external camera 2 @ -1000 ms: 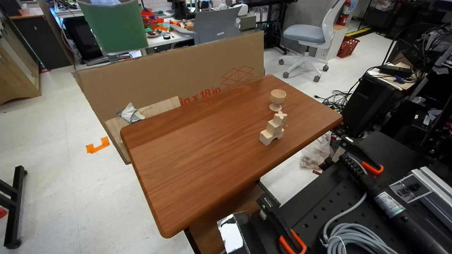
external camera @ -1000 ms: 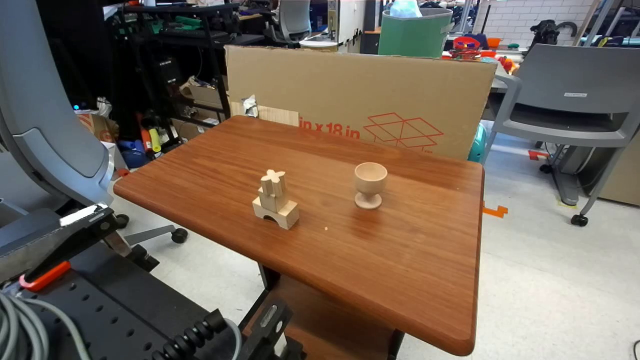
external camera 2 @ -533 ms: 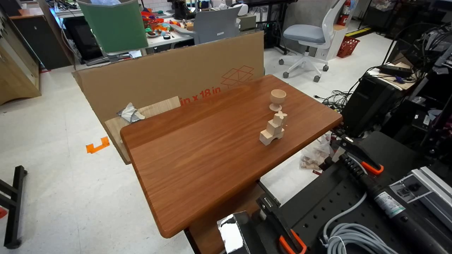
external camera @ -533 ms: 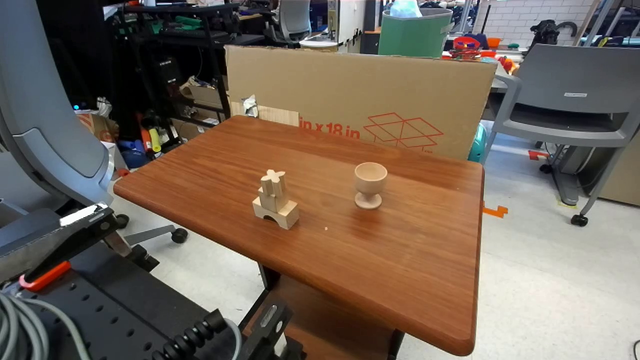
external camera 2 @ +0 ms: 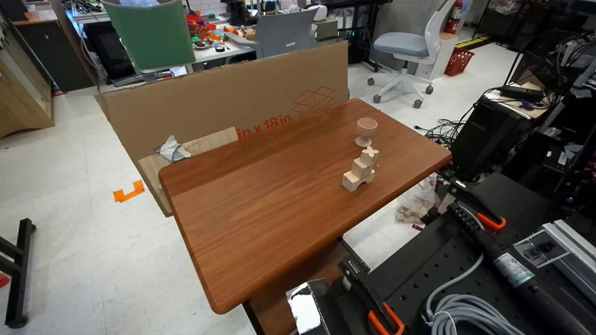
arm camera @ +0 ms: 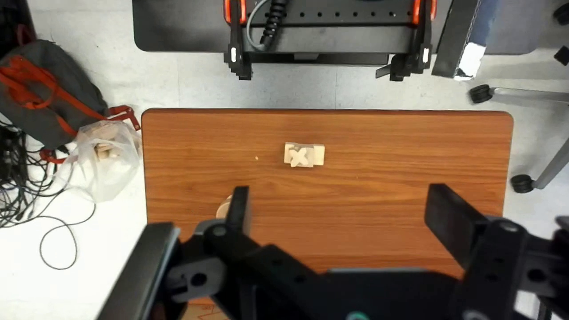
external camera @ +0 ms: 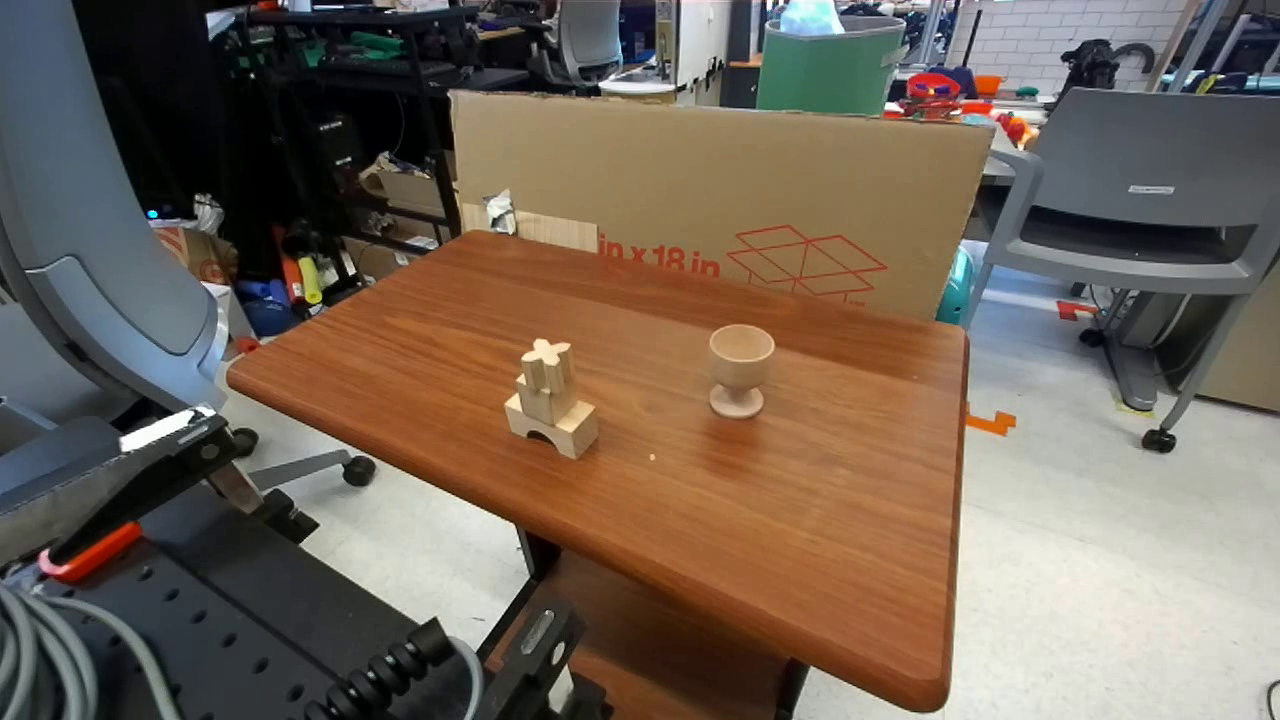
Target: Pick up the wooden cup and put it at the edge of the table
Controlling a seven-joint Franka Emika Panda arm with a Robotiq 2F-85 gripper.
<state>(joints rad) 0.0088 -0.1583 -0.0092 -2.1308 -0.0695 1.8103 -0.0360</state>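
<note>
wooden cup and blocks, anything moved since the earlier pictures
Nothing visibly changed in either exterior view; nothing was taken hold of or let go. The cup and blocks stand where they were on the table. The gripper shows only in the wrist view, which has no earlier picture.

Red lettering (external camera 2: 264,126) "in x 18 in" on brown cardboard (external camera 2: 209,93)

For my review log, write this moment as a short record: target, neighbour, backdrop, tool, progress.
target: wooden cup, upright on the table, in from its edges
neighbour: wooden block stack, apart from the cup
backdrop: brown cardboard, upright along one long table edge
tool: gripper, open, holding nothing, in wrist view only
progress: cup not yet picked up
</note>
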